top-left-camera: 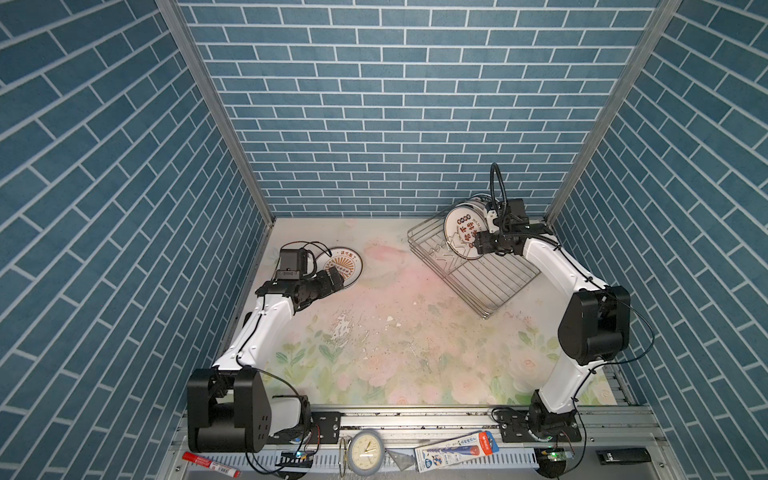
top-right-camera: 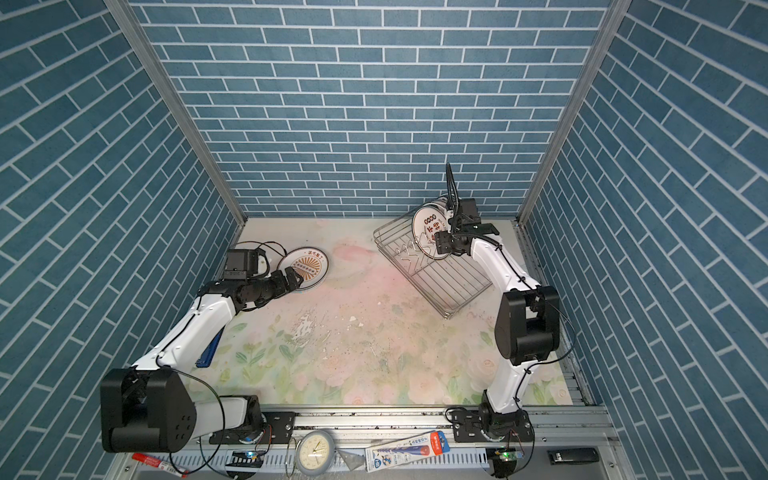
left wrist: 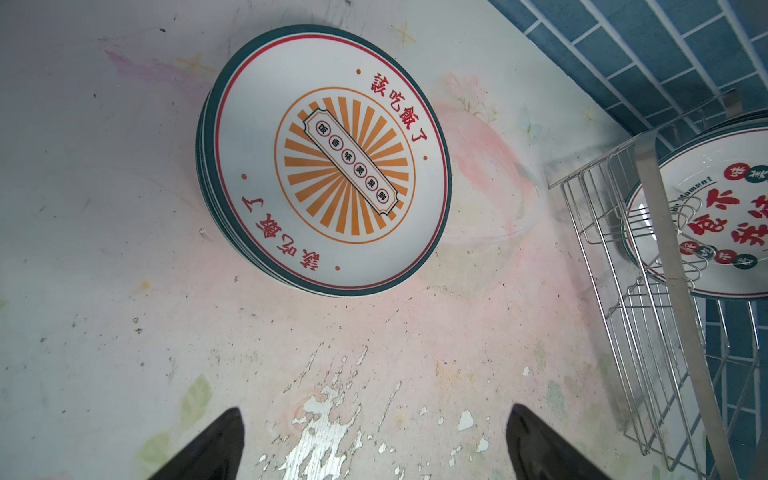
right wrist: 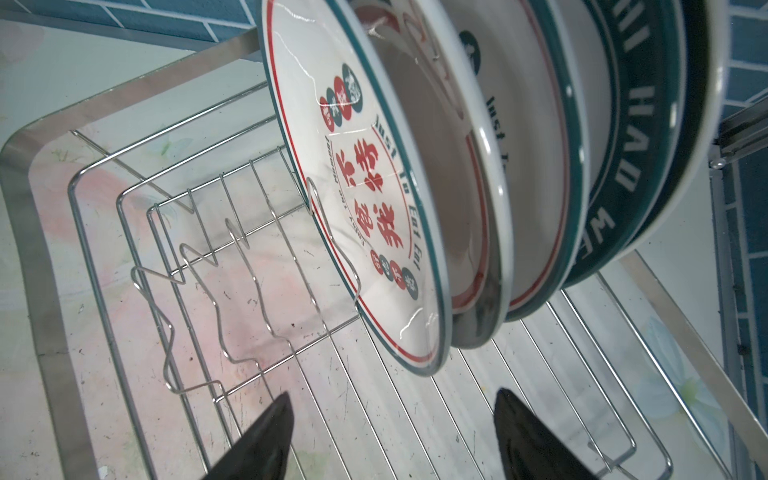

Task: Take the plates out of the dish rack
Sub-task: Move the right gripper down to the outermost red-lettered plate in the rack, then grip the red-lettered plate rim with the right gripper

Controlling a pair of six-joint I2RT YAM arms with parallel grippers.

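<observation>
several round white plates, some with red writing and some with dark green rims, stand on their edges at the far end of the silver wire dish rack. they are packed close side by side, and thin upright wire prongs hold them up. the front plate has big red letters and a thin green rim, and it leans a little. the rack sits at the back right of the table, turned slantways, close to the blue brick wall. the black right fingers are above the rack's floor, by the front plate's right edge. they are apart with nothing between them, and in the right wrist view they do not touch the plate. at the back left of the flowery painted table lies a flat stack of round white plates. the top one has an orange sunburst and red letters. the black left fingers are spread wide with nothing in them. they hover near that stack, over a patch of chipped paint. at the very front, off the table, a small round grey clock lies on the metal rail.
</observation>
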